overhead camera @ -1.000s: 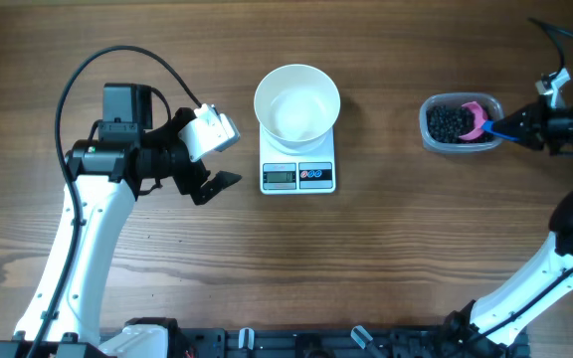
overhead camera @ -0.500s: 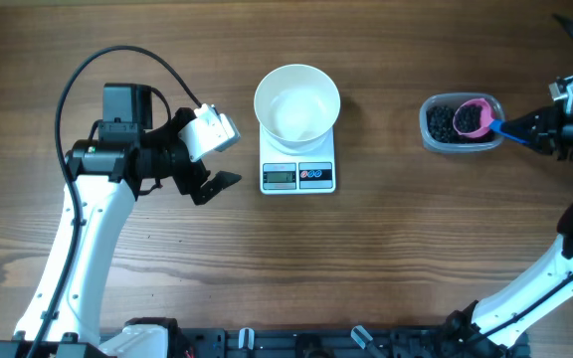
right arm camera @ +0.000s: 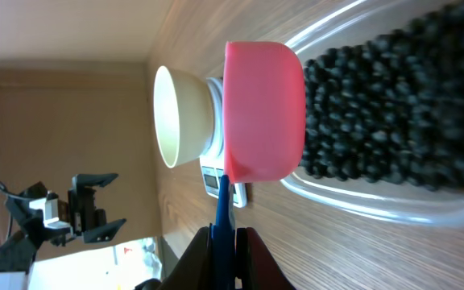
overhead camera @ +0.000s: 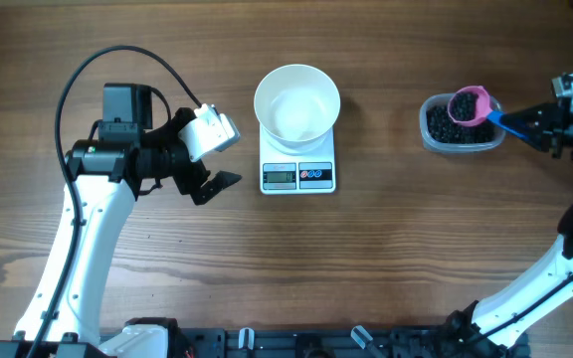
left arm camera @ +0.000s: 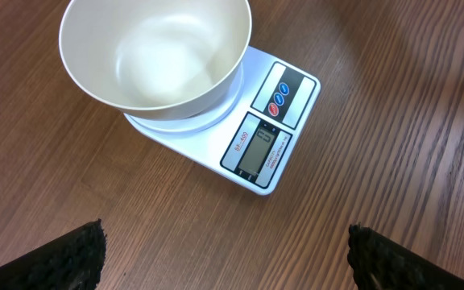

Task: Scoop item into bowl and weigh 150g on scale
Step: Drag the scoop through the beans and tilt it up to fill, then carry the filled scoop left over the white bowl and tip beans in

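Right gripper [overhead camera: 533,126]: clamped tight on the blue handle [overhead camera: 508,122] of the pink scoop [overhead camera: 469,104], which hangs over the tub [overhead camera: 428,139] of beads [overhead camera: 446,124].
Left gripper [left arm camera: 232,278]: jaws wide apart, holding nothing, beside the scale [overhead camera: 297,177].
Bowl [overhead camera: 297,102]: on the scale, looks empty.
Risk: tilting the scoop on the way across could spill beads onto the table [overhead camera: 386,249].
Views: overhead shows the scoop's dark inside; the right wrist shows only its underside.
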`<state>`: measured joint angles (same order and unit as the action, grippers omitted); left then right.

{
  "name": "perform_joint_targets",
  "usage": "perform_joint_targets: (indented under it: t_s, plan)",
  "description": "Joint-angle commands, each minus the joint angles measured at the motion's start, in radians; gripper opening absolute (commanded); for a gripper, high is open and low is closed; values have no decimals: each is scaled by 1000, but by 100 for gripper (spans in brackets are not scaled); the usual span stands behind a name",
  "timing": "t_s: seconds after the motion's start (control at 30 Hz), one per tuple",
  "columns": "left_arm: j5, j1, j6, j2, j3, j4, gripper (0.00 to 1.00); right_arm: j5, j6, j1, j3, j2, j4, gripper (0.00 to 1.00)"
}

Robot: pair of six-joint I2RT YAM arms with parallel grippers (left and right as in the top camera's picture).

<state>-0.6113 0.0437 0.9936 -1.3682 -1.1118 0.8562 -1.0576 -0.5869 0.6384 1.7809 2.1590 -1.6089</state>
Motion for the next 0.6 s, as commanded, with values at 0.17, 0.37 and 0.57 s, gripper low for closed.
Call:
perform_joint_targets:
  t_s: [0.17, 0.37, 0.57]
  plan:
    - [-4, -5, 21, -7, 2, -2, 100, -161, -14, -161, -6, 16, -3, 4]
    - [-4, -5, 21, -7, 2, -2, 100, -205, 11, -277, 1, 16, 3, 4]
    - [-4, -5, 21, -7, 2, -2, 100, -198, 124, -409, 85, 16, 37, 4]
